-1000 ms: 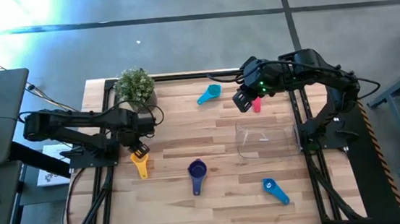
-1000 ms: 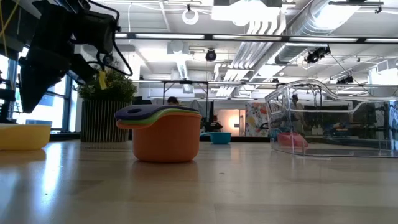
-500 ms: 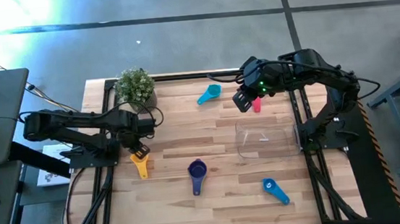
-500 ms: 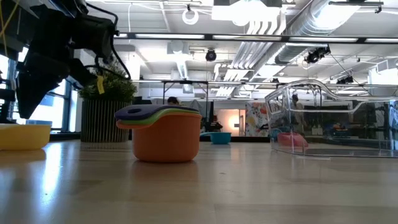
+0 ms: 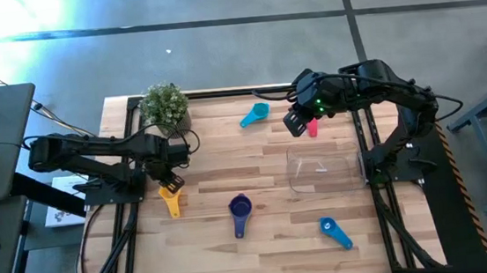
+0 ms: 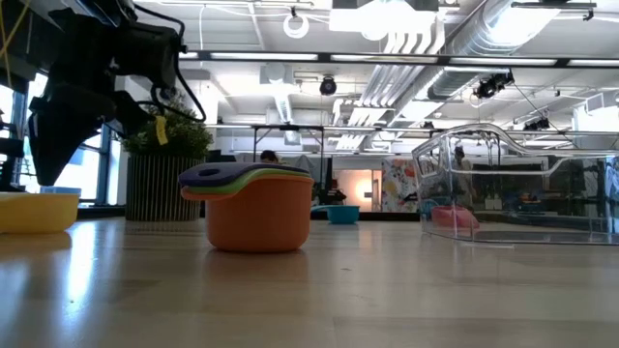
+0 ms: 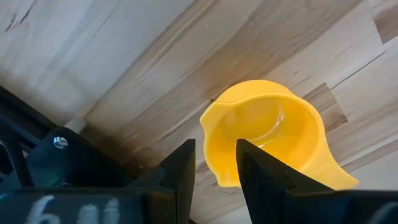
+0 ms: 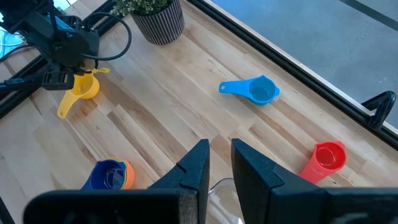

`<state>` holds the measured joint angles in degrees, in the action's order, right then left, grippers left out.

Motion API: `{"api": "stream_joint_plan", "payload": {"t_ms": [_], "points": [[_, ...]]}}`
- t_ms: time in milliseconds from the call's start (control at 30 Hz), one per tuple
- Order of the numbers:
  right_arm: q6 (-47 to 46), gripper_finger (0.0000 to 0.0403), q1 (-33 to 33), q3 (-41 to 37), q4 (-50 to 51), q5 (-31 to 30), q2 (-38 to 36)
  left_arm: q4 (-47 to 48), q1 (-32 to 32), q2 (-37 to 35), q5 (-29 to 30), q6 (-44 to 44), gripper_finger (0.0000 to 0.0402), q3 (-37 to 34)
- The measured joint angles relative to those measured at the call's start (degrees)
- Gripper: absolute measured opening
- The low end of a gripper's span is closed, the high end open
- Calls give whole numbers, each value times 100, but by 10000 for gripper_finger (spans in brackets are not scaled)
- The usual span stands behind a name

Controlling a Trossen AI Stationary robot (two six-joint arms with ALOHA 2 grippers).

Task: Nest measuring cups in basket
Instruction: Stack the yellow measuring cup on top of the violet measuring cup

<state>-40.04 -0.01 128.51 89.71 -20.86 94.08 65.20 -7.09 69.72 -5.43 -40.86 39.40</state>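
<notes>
The yellow cup (image 5: 171, 198) (image 6: 34, 211) stands upright on its base near the table's left edge. My left gripper (image 5: 166, 177) (image 7: 216, 171) hovers just above its bowl rim (image 7: 214, 143), fingers narrowly open, touching nothing. A nested stack (image 5: 240, 210) (image 6: 256, 208) has a salmon cup outermost and a purple one on top. The light blue cup (image 5: 256, 113), magenta cup (image 5: 313, 129) and blue cup (image 5: 334, 231) lie singly. The clear basket (image 5: 322, 169) (image 6: 513, 193) stands at the right. My right gripper (image 5: 296, 125) (image 8: 219, 165) hangs narrowly open beside the magenta cup.
A potted plant (image 5: 166, 106) (image 6: 160, 174) stands at the far left corner, close behind my left gripper. Black frame rails run along the table's left and right edges. Bare wood lies between the stack and the basket.
My left gripper has sunk a little toward the yellow cup. The cups and the basket have stayed where they were.
</notes>
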Motion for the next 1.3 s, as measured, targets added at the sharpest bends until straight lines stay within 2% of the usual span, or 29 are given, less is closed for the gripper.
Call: {"api": "stream_joint_plan", "payload": {"t_ms": [567, 767, 967, 1300], "points": [[1, 60, 0, 1, 0, 0, 0, -168, 0, 971, -69, -96, 105, -2], [1, 60, 0, 2, 0, 0, 0, -432, 0, 1119, -120, -92, 71, -2], [1, 60, 0, 2, -10, 0, 0, -429, 0, 1095, -177, -93, 14, -2], [-38, 60, 0, 2, -39, 0, 0, -482, 101, 1093, -298, -10, 5, 226]]}}
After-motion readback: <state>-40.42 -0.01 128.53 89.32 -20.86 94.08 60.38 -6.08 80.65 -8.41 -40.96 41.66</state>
